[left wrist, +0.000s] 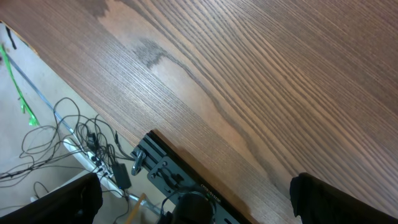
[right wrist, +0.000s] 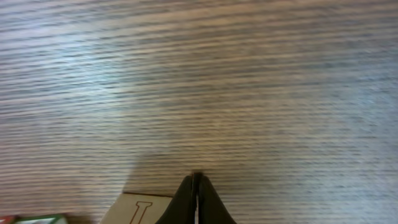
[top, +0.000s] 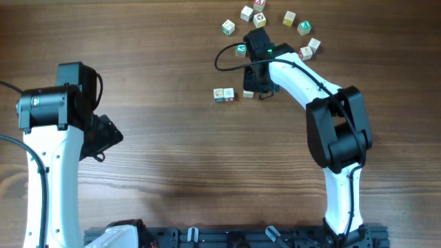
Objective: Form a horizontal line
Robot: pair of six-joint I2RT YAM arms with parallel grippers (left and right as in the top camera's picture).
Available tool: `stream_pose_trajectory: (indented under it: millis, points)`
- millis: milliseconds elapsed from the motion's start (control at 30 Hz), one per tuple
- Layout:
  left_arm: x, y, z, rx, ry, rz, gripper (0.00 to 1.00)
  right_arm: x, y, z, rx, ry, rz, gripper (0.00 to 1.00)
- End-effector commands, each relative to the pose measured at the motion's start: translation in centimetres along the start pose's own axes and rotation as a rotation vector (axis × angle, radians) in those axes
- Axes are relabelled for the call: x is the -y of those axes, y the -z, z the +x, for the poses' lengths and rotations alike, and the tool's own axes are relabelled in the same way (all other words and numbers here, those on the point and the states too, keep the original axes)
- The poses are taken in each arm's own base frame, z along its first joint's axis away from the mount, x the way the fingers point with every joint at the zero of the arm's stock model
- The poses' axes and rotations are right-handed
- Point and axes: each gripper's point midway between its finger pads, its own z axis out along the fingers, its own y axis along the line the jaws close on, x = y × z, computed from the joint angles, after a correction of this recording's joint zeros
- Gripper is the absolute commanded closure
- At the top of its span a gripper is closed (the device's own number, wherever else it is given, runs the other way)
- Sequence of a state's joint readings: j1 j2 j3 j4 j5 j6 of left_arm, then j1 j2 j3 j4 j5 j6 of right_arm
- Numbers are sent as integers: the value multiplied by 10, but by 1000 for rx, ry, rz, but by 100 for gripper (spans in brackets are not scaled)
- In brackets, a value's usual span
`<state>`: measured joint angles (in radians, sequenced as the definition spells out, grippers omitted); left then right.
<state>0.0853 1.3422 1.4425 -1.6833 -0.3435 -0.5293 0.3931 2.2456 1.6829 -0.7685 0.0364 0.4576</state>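
One character is legible. My right wrist camera shows an outlined capital "I" on the pale face of a cube (right wrist: 144,210) at the lower frame edge. In the overhead view, the coloured marks on the horizontal line (top: 224,94) and on the loose cubes (top: 247,13) are too small to read.
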Motion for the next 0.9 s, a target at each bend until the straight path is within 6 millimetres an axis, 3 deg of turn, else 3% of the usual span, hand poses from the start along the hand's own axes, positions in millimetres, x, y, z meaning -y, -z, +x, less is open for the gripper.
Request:
stream_pose_trajectory:
  millis: [0,867]
  points:
    - [-5,1,0,15,11,-6,0,-14,4,3,-6,52,-60,96]
    - [-5,1,0,15,11,-6,0,-18,-2,7,-3,141,-82,96]
